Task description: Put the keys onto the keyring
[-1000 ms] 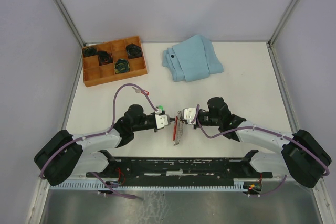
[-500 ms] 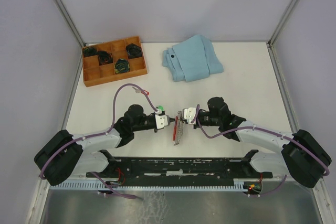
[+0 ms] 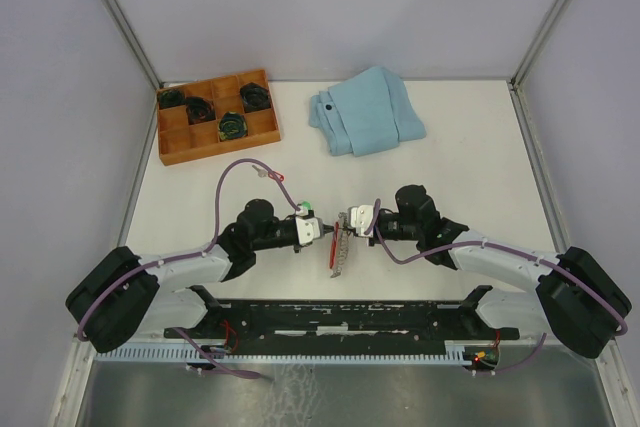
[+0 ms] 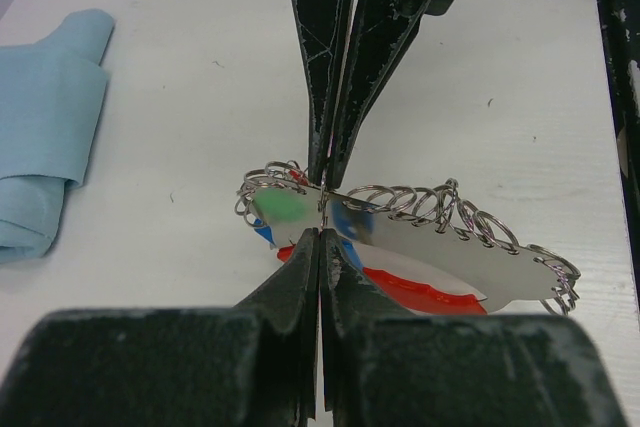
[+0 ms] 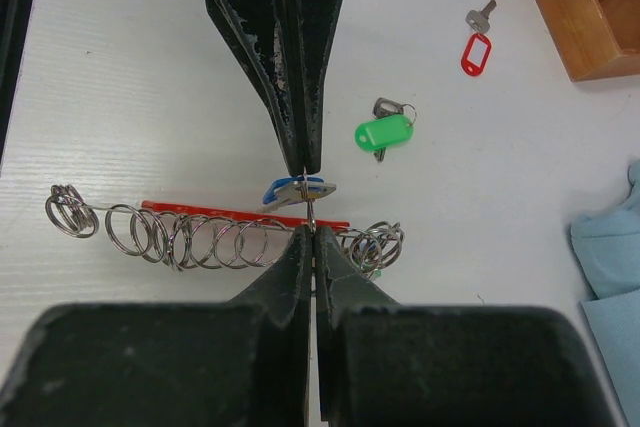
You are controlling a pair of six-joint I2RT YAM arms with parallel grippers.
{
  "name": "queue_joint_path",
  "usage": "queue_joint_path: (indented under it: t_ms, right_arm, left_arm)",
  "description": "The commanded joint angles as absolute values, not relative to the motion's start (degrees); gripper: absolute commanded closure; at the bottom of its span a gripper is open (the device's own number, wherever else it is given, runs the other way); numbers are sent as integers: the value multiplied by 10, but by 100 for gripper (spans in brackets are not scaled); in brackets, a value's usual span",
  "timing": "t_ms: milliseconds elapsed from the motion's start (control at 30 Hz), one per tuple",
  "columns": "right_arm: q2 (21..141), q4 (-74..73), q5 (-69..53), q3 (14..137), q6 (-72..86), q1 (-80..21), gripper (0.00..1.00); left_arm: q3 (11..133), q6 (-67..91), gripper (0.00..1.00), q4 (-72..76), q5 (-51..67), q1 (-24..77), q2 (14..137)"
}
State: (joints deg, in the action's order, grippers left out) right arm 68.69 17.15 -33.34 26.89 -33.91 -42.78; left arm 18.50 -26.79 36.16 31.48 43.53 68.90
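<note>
The keyring [image 3: 338, 250] is a red strip with a row of silvery loops, lying between the two grippers; it shows in the right wrist view [image 5: 230, 215] and the left wrist view [image 4: 440, 282]. My left gripper [image 3: 324, 234] is shut on a blue-tagged key [image 5: 297, 190] and holds it against a loop. My right gripper [image 5: 311, 233] faces it and is shut on that loop [image 5: 311, 213]. The tips of both grippers nearly meet over the strip [image 4: 322, 231]. A green-tagged key [image 5: 385, 133] and a red-tagged key [image 5: 476, 51] lie loose on the table.
A wooden compartment tray [image 3: 220, 153] with dark items stands at the back left; its corner shows in the right wrist view [image 5: 560, 17]. A folded light-blue cloth [image 3: 365, 112] lies at the back centre. A black rail [image 3: 340, 315] runs along the near edge.
</note>
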Motion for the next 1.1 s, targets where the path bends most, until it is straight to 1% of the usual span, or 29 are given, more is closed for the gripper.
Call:
queue_joint_path:
  t_ms: [0, 233, 467, 667, 733, 833, 1067]
  right_arm:
    - [679, 214, -353, 281, -331, -432, 99]
    - [677, 207, -343, 283, -330, -432, 99]
    - [616, 160, -205, 287, -296, -433, 99]
    - [542, 128, -93, 289, -225, -432, 99]
    - [520, 108, -51, 294, -198, -432, 99]
    - [490, 79, -26, 301, -182, -433, 99]
    - [435, 10, 0, 319, -170, -432, 99]
  left_arm:
    - [206, -248, 97, 400, 311, 437, 692]
    - [205, -243, 97, 407, 308, 436, 695]
    - [205, -221, 97, 377, 261, 437, 678]
    - [202, -147, 97, 384, 223, 437, 694]
    - [205, -125, 97, 397, 222, 444, 713]
    - [214, -92, 97, 434, 216, 470, 759]
    - [237, 11, 97, 618, 210, 501, 912]
